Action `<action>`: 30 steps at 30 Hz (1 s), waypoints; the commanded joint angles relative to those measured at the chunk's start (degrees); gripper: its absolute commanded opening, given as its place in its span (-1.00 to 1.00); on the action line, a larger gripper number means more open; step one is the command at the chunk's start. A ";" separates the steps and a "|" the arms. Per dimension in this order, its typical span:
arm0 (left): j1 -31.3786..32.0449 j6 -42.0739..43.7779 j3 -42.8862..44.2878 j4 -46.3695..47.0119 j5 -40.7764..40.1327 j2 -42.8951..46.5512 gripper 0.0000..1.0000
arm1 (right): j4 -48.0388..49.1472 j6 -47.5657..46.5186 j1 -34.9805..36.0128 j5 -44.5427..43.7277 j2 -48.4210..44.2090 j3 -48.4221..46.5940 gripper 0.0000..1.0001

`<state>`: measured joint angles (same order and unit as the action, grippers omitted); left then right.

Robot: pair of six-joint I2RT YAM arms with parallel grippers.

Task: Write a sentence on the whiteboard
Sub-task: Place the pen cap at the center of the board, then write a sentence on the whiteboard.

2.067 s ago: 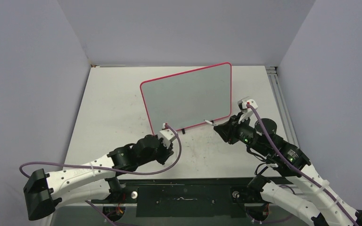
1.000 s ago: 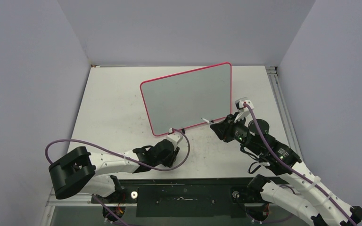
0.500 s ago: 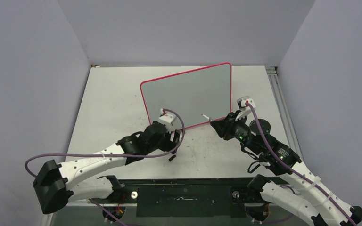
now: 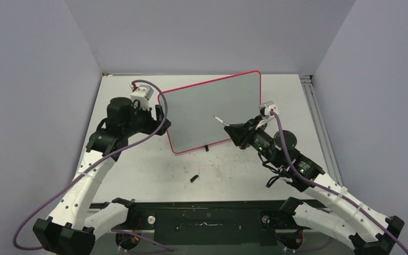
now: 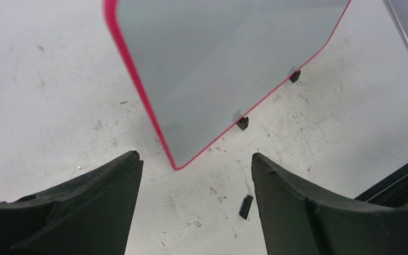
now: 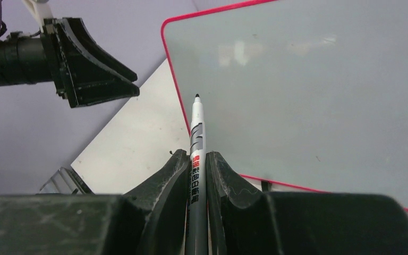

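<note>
Over scuffed surface [image 4: 149, 164], clamped right jaws on uncapped marker [image 6: 197, 127] aimed at whiteboard [image 4: 212, 106] for writing, held left jaws apart, empty.

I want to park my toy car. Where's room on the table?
Bare tabletop runs from the whiteboard to the near edge, except a black piece. Crowded: the board's sides, by the left gripper and the marker in the right gripper.

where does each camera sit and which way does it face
Top external: above and behind both arms, looking down on them and the whiteboard.
Left wrist: left arm, facing the whiteboard's near-left corner; open left gripper shows.
Right wrist: right arm, facing the whiteboard along the marker held in the right gripper.
Shared: both wrist views show the whiteboard's left rim.
</note>
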<state>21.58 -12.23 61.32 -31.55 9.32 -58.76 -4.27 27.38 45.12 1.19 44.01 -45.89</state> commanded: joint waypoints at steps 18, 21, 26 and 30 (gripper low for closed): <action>-24.21 -3.31 2.07 30.27 39.52 -12.31 0.41 | 34.04 -3.07 5.09 3.43 29.23 -4.84 -0.89; -24.22 -3.90 1.43 33.57 41.06 -13.71 0.39 | 35.40 -3.59 4.86 3.64 32.38 -6.36 -0.89; -24.54 -5.10 -0.57 38.06 42.58 -15.31 0.23 | 38.48 -4.00 3.99 4.70 36.05 -8.20 -0.89; -24.79 -5.58 -1.66 39.74 42.40 -15.55 0.14 | 41.04 -3.98 3.22 5.66 38.29 -9.19 -0.89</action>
<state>-2.52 -17.30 60.29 2.17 49.74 -74.06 29.17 24.25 49.21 5.15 80.99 -52.10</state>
